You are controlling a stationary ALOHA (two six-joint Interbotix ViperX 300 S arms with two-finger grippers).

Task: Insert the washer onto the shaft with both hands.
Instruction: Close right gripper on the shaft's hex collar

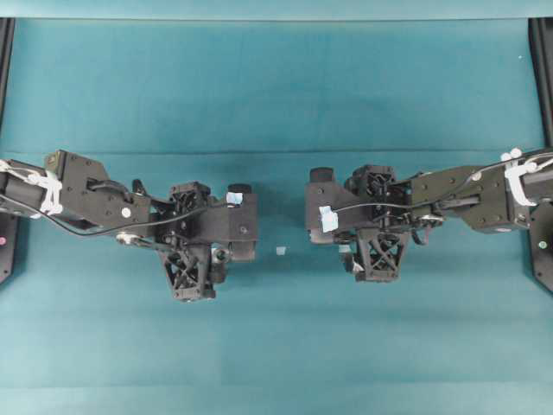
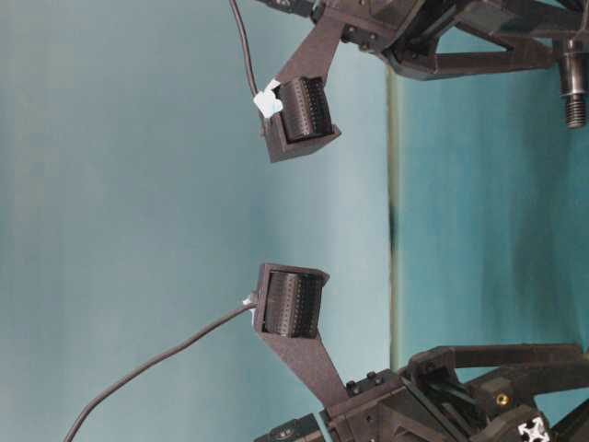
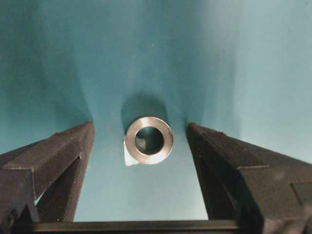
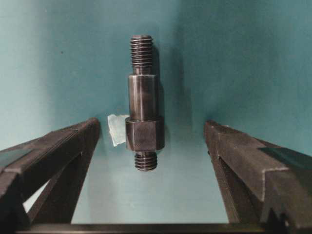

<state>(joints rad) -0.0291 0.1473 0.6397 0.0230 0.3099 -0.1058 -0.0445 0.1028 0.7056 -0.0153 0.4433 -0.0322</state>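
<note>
The washer [image 3: 149,140] is a silvery ring with a dark hole. It lies on the teal table between the fingers of my left gripper [image 3: 140,128], which is open and not touching it. A pale tape square [image 3: 127,156] peeks out from under the washer. The shaft [image 4: 144,122] is a dark stepped rod with threaded ends. It lies between the spread fingers of my right gripper [image 4: 152,125], which is open and clear of it. In the overhead view the left gripper [image 1: 197,235] and the right gripper [image 1: 376,226] both point down at the table.
A pale tape square [image 4: 116,129] lies beside the shaft's collar. Another small tape square [image 1: 280,251] lies on the cloth between the two arms. Black frame rails [image 1: 543,78] run along the table's sides.
</note>
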